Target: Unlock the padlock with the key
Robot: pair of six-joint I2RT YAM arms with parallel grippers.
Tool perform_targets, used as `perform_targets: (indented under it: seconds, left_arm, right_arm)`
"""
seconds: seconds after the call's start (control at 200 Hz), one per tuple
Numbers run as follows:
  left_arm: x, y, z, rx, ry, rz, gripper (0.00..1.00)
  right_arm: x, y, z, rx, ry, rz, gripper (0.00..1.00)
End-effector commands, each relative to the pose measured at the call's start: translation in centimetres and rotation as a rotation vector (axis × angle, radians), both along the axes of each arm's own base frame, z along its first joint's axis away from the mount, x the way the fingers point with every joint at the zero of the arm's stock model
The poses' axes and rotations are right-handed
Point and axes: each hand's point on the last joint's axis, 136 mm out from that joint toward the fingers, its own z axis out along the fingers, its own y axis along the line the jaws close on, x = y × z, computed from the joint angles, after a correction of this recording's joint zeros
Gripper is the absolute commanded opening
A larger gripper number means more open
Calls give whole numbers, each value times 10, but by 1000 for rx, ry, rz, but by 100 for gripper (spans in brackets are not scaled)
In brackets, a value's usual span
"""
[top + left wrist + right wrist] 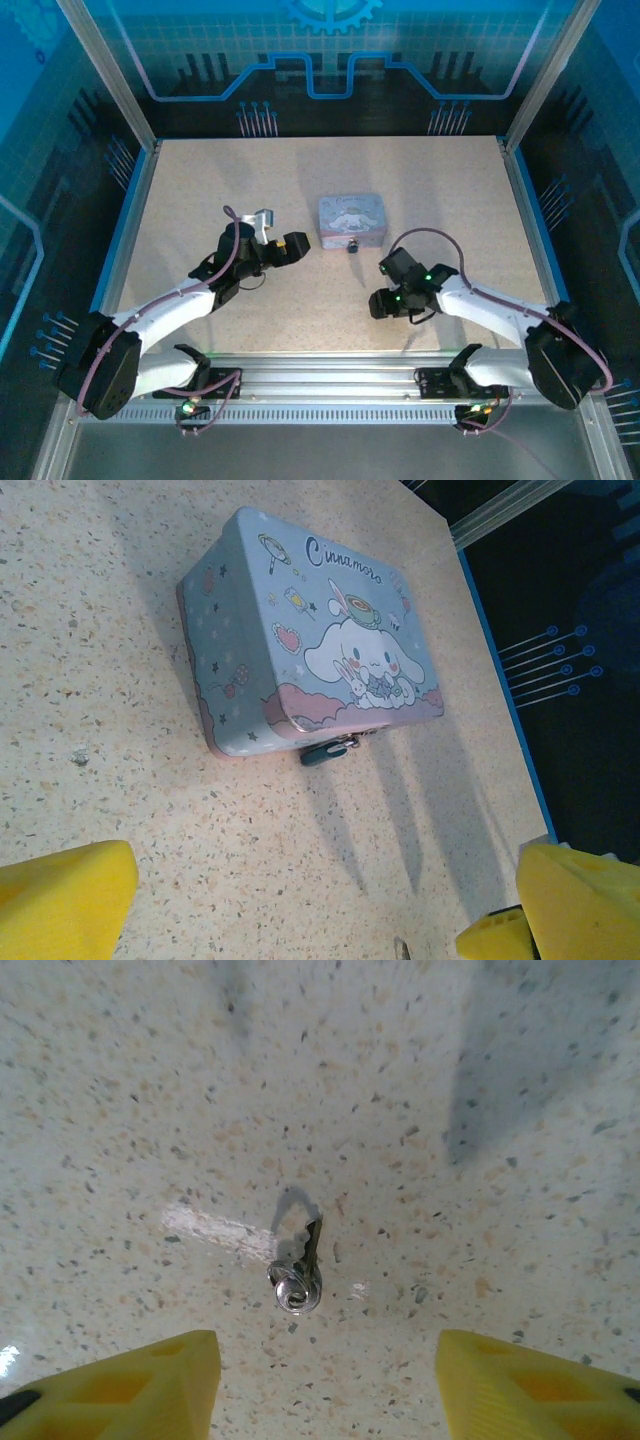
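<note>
Tiny teal-blue padlock (328, 750) resting against the side of a pale blue cartoon-printed tin box (300, 630) on the speckled counter (120, 680), thin dark-grey metal key (312, 1245) lying flat before the right jaws, right jaws standing apart, left jaws gaping wide

The small grey metal key (312, 1245) and its ring (295, 1291) gleam on the faintly glossy speckled beige tabletop (520, 1210), while the pale blue printed rectangular box (300, 630) looks smooth and satiny.

Speckled beige tabletop (200, 200) — blue circuit-patterned walls (330, 60), aluminium frame posts (105, 70).
</note>
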Motion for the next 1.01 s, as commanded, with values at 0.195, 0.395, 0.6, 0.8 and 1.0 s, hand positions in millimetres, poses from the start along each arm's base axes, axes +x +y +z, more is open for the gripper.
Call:
perform_targets:
  seconds: [0.195,0.395,0.6,0.8,1.0]
  left_arm:
    - [4,-6,16,-28,-33,0,99]
    - [4,-5,16,-26,-30,2,99]
    - [3,-5,15,-25,-27,1,99]
    - [3,-4,17,-20,-32,4,99]
    - [2,-3,19,-18,-35,5,99]
  right_arm:
    - [-1,12,-8,-80,34,33,49]
    - [3,15,-11,-120,31,49,42]
    - [2,15,-16,-157,46,61,32]
    - [-2,13,-18,-182,65,68,28]
    - [-9,7,-24,-211,91,72,22]
